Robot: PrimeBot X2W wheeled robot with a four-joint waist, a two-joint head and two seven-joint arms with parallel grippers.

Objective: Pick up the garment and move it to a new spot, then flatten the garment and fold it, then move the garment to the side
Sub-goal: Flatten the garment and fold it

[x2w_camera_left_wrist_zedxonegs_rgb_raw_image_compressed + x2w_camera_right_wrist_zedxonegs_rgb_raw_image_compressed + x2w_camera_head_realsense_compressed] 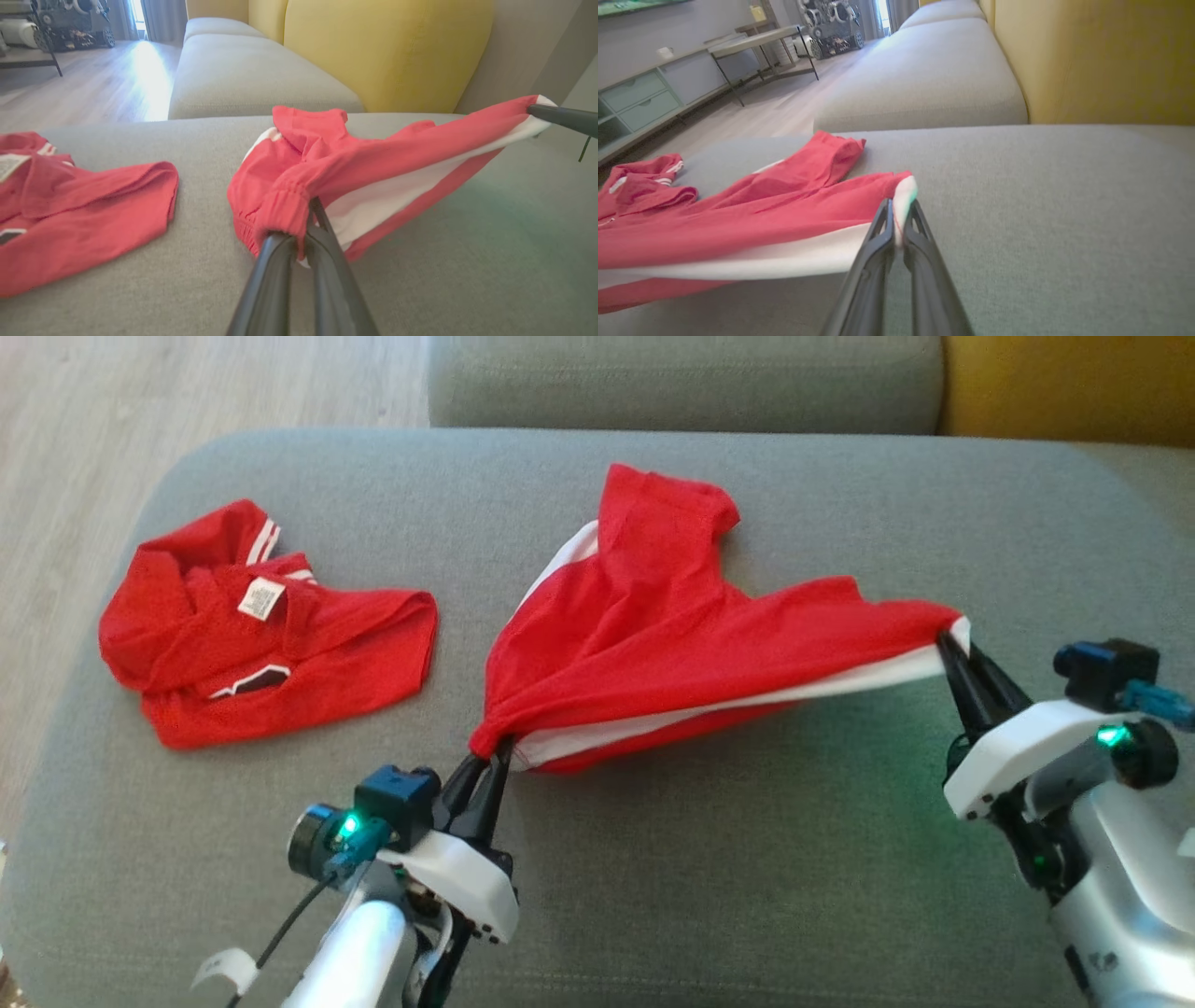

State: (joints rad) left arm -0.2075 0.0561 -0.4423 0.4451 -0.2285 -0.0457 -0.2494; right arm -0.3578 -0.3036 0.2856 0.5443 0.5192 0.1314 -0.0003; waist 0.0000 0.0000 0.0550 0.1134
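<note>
2 arms reach forward, low over sofa seat (747, 877). Left gripper (499, 753) clamped on red garment's (653, 635) gathered corner, right gripper (945, 638) clamped on its white-striped end. Garment taut between them, far end on seat.

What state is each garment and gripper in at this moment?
red-and-white garment: stretched between both grippers, far part resting on the grey cushion.
second red garment: crumpled on the cushion, label showing.
left gripper: shut on the garment's gathered end.
right gripper: shut on its white-striped corner.
</note>
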